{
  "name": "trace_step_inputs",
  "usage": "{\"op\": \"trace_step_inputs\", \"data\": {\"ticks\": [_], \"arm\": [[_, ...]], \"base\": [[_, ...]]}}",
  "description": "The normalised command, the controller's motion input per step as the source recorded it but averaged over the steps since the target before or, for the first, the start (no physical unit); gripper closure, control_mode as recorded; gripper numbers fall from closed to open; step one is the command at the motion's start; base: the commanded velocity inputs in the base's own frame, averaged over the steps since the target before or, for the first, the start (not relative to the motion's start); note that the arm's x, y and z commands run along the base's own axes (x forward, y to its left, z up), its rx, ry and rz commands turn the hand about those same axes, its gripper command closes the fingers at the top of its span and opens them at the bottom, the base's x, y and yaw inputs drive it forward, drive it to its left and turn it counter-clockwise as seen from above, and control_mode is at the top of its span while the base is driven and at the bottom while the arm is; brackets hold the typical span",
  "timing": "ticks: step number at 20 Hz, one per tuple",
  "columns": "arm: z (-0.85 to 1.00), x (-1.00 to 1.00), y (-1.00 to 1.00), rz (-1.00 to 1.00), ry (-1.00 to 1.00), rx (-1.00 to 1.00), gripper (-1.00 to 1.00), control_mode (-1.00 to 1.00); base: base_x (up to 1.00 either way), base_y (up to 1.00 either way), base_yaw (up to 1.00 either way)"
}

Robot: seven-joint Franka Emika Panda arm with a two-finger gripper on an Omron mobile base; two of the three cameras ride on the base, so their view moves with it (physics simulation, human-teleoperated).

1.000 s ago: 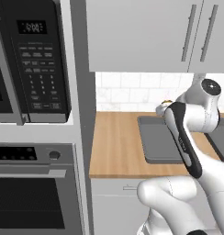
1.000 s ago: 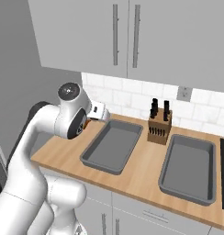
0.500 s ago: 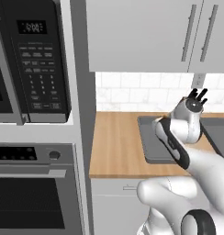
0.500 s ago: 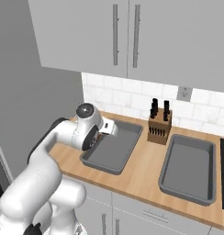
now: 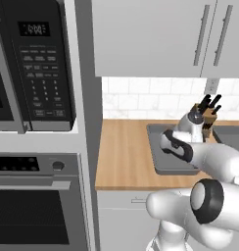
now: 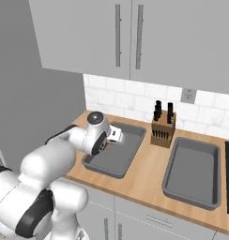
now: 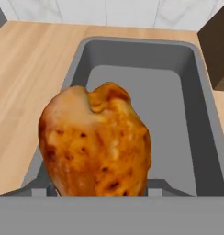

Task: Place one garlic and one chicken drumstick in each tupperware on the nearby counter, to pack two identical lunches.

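The counter [image 6: 149, 176] is a long light-brown wooden top with pale gray cabinet fronts below it and a white tiled wall behind it; at its left end it stops against a tall gray panel. Three things stand directly on it. The left tupperware [image 6: 131, 157] is a shallow dark-gray tray with a raised rim, lying with its long side going from near to far; in the hand view its floor [image 7: 178, 119] looks bare. The right tupperware [image 6: 191, 172] is alike, well apart from the first one. Between them, at the far side near the wall, stands a wooden knife block [image 6: 163, 132] with black handles; it is upright.
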Motion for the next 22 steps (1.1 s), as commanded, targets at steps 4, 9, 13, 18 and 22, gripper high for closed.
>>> {"op": "trace_step_inputs", "data": {"ticks": [4,9,13,18,22], "arm": [[-0.22,0.56,-0.18,0.0,0.0,0.0,1.0,-1.0],[-0.34,0.83,-0.22,0.0,0.0,0.0,-1.0,-1.0],[0.03,0.3,-0.29,0.0,0.0,0.0,-1.0,-1.0],[0.69,-0.49,-0.02,0.03,-0.06,0.0,-1.0,-1.0],[1.0,-0.6,0.02,0.05,-0.01,0.0,-1.0,-1.0]], "base": [[0.0,0.0,0.0],[0.0,0.0,0.0],[0.0,0.0,0.0],[0.0,0.0,0.0],[0.0,0.0,0.0]]}}
